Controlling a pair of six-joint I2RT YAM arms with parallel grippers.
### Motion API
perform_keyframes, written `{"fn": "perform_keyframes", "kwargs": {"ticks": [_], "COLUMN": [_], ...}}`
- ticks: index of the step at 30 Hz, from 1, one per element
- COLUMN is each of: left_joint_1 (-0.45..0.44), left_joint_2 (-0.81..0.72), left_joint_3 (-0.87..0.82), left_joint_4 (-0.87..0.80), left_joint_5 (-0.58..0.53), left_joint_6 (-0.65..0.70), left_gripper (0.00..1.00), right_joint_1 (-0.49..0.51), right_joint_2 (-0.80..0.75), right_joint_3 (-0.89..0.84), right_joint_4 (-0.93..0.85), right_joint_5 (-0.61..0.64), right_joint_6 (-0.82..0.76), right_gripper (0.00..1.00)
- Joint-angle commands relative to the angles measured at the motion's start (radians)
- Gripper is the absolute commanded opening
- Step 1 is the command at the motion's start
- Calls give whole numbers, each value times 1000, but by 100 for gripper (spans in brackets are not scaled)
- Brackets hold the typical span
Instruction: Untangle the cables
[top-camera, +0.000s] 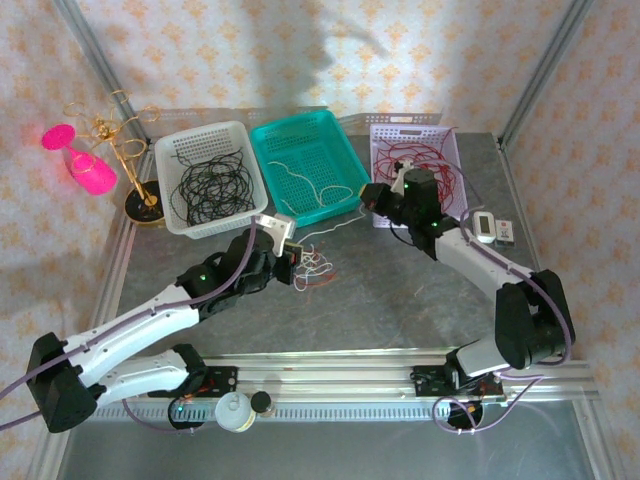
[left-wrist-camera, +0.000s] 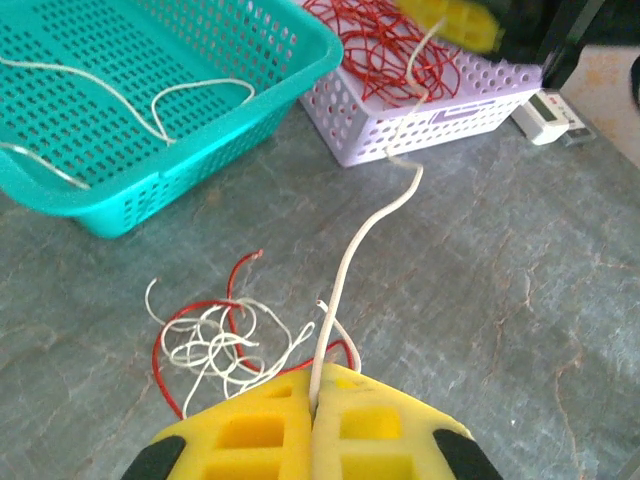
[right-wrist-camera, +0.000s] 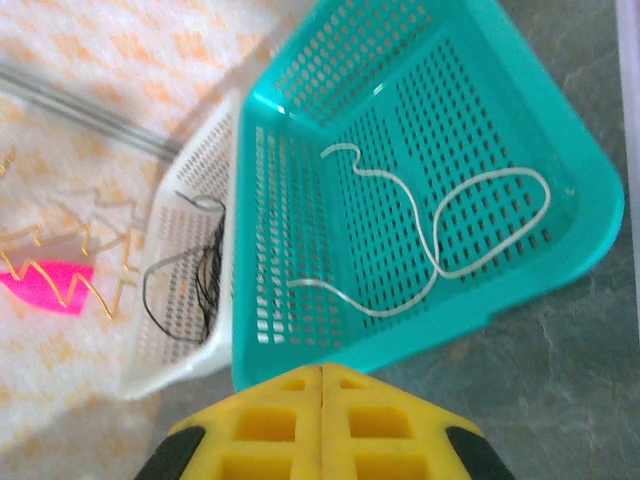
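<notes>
**Item 1: white cable (left-wrist-camera: 350, 255), single strand.**
- The near end was pinched in the shut left fingers (left-wrist-camera: 330, 405).
- The far end rose past the front of the lilac basket (left-wrist-camera: 450, 115) to the right fingers (left-wrist-camera: 455, 20), which were closed and apparently gripping it.
- Judged purpose: it was strung between the two arms so that it could be slid clear of the knot.

**Item 2: clump (left-wrist-camera: 225, 345) of red and white cables looped together.**
- It lay on the desk (left-wrist-camera: 520, 300) just beside the left fingers, in front of the teal basket (left-wrist-camera: 250, 120).
- The wires were thin, limp and loosely coiled, with one red end curling upward.

**Sorted stock, apparently one colour per basket.**
- White strands lay in the teal basket.
- Red cables (left-wrist-camera: 370, 45) filled the lilac one.
- Black cables (top-camera: 210, 185) were in the white basket (top-camera: 163, 190).
</notes>
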Motion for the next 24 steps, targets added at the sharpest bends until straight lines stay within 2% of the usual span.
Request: {"fn": "perform_keyframes", "kwargs": {"ticks": [1, 6, 15, 24], "left_joint_1": [-2, -2, -2, -2], "left_joint_2": [-30, -41, -44, -58], "left_joint_3": [-33, -74, -109, -136], "left_joint_4": [-23, -8, 2, 8], "left_joint_5": [-23, -20, -21, -16], "left_joint_6": [-45, -65, -73, -92], "left_gripper": [0, 0, 0, 0], "right_joint_1": [-28, -66, -80, -80], "right_joint_2": [-32, -70, -79, -82], "right_joint_3": [25, -14, -6, 22], "right_joint_4": [108, 193, 218, 187], "right_joint_5": [40, 100, 182, 255], "right_joint_6": [113, 214, 269, 244], "right_gripper": [6, 6, 5, 5]}}
